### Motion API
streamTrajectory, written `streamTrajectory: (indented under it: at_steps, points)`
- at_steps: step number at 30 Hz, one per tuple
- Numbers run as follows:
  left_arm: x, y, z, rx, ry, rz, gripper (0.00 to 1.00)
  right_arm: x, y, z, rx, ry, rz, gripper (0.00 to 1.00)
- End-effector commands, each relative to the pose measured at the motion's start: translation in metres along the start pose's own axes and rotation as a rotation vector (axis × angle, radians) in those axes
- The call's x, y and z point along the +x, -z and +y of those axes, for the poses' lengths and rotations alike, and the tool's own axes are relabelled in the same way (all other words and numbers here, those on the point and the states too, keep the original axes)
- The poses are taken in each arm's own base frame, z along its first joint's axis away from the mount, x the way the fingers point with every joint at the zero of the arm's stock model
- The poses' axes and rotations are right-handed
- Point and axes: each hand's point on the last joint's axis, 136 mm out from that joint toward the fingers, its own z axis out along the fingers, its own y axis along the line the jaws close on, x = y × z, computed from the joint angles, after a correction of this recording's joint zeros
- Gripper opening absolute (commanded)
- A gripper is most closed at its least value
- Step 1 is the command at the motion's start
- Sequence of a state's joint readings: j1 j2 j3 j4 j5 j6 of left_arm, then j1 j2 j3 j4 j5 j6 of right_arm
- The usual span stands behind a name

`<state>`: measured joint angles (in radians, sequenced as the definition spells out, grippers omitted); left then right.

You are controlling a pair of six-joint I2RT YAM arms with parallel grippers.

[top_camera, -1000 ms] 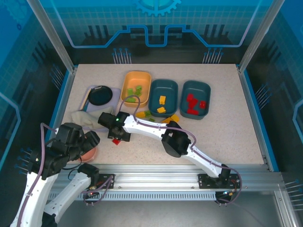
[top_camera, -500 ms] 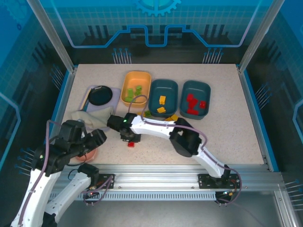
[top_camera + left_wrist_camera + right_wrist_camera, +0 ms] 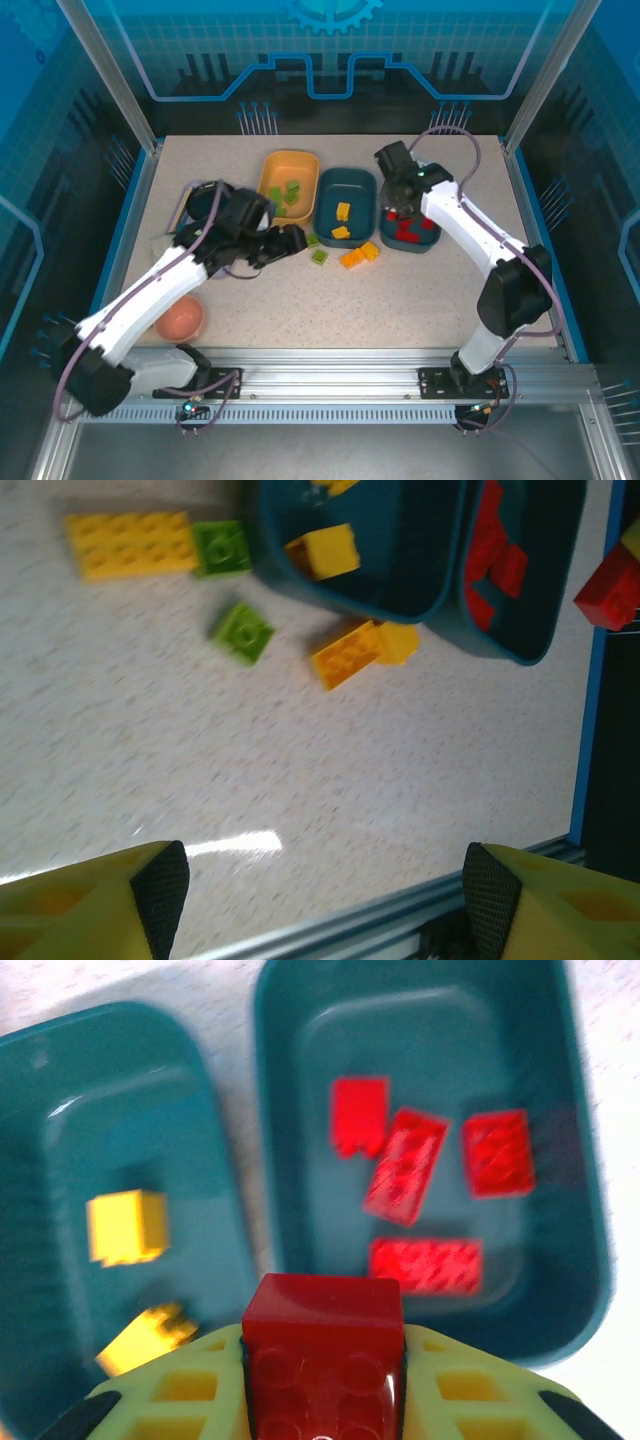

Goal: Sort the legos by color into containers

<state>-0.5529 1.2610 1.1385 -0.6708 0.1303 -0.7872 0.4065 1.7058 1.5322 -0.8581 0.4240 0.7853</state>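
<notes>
My desk (image 3: 450,290) carries three tubs in a row near the far edge: the yellow tub (image 3: 300,160), then the teal middle tub (image 3: 356,193) and the teal right tub (image 3: 433,192), close beside one another. Left of them a black bowl (image 3: 207,205) sits on a lavender tray (image 3: 181,212), both partly covered by my left arm. A peach bowl (image 3: 180,318) lies toward the near-left corner.

The right gripper (image 3: 402,200) hangs over the right tub, pinching a red brick (image 3: 322,1345) above four red bricks (image 3: 405,1165) lying in that tub. The left gripper (image 3: 288,240) is just in front of the yellow tub, its fingers (image 3: 80,905) spread wide with nothing between them.

Green bricks (image 3: 285,190) lie in the yellow tub and yellow bricks (image 3: 342,212) in the middle tub. Loose on the desk in front of the middle tub are two green pieces (image 3: 243,632), an orange brick (image 3: 345,653) touching a yellow brick (image 3: 398,640) at the tub's wall, and a yellow plate (image 3: 128,544) right beside the farther green piece.
</notes>
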Motion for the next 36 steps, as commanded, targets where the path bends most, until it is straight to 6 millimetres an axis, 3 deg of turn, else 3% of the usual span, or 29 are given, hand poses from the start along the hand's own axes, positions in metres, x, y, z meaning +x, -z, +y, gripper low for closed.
streamTrajectory:
  at_steps: [1, 5, 9, 14, 17, 20, 24, 27, 32, 36]
  points:
    - [-0.03, -0.013, -0.056, 0.14, -0.035, -0.046, 0.76, -0.038, -0.033, -0.019, 0.073, 0.123, -0.037, 0.13]
    - [-0.049, -0.041, -0.079, 0.143, -0.048, -0.024, 0.76, -0.064, -0.078, -0.033, 0.128, 0.129, -0.001, 0.13]
    - [-0.062, -0.06, -0.09, 0.124, -0.056, -0.01, 0.76, -0.075, -0.119, -0.04, 0.189, 0.164, 0.048, 0.13]
    - [-0.065, -0.075, -0.079, 0.055, -0.018, 0.002, 0.75, -0.066, -0.155, -0.058, 0.249, 0.141, 0.133, 0.14]
    - [-0.061, -0.078, -0.067, 0.009, 0.008, 0.008, 0.75, -0.066, -0.165, -0.062, 0.246, 0.148, 0.137, 0.17]
    - [-0.055, -0.076, -0.054, -0.026, 0.026, 0.01, 0.75, -0.07, -0.167, -0.059, 0.219, 0.159, 0.137, 0.27]
    - [-0.042, -0.074, -0.031, -0.091, 0.053, 0.029, 0.75, -0.081, -0.155, -0.047, 0.159, 0.167, 0.113, 0.5]
    - [-0.029, -0.075, -0.009, -0.16, 0.082, 0.053, 0.75, -0.09, -0.132, -0.032, 0.119, 0.187, 0.071, 0.62]
    - [-0.004, -0.085, 0.026, -0.265, 0.163, 0.116, 0.75, -0.095, -0.075, -0.007, 0.044, 0.226, -0.025, 0.65]
    - [0.0, -0.102, 0.032, -0.261, 0.074, 0.15, 0.73, -0.067, -0.018, 0.016, -0.154, 0.264, -0.079, 0.68]
